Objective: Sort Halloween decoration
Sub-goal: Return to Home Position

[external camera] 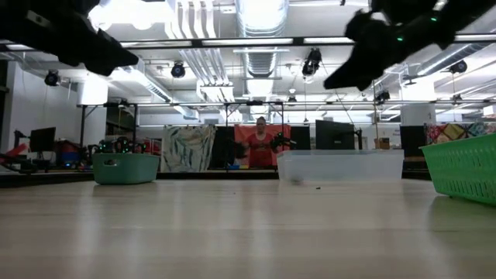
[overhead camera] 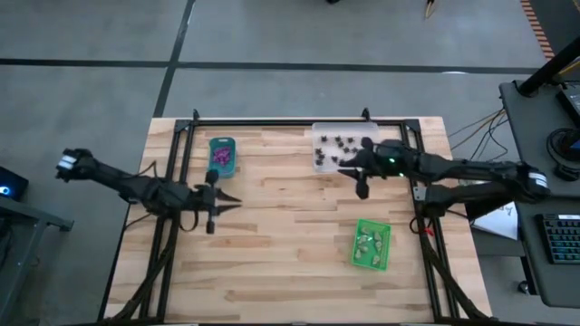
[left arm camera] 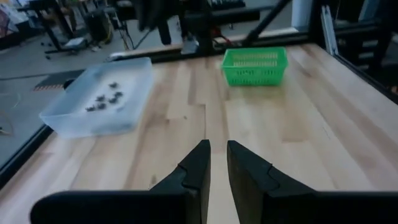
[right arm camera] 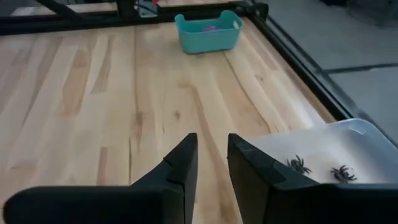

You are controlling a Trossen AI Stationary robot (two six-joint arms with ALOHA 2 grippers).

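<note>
— Where do the decorations lie against the grippers?

— The right gripper (right arm camera: pixel 212 140) hangs above the table (overhead camera: pixel 290 235), over the near corner of the clear tray (overhead camera: pixel 319 161). The black spiders (overhead camera: pixel 343 143) lie scattered in that tray, just beside and below its fingers. The left gripper (left arm camera: pixel 218 147) hovers on the other side. The teal tray (overhead camera: pixel 222 142) with the purple trinkets (overhead camera: pixel 223 157) sits near it, toward the table's far edge.

— And the pale ones?

— The pale trinkets (overhead camera: pixel 370 241) are in the green tray (overhead camera: pixel 358 246), nearer the table's front and apart from both grippers.

— Is either gripper carrying anything?

— No. Each wrist view shows its two fingers drawn close, with only a slim gap and nothing between them. Both are raised clear of the wood in the low view.

— Any brand, label or writing?

— None I can read. If the trays carry any marks, they are too small to make out.
</note>
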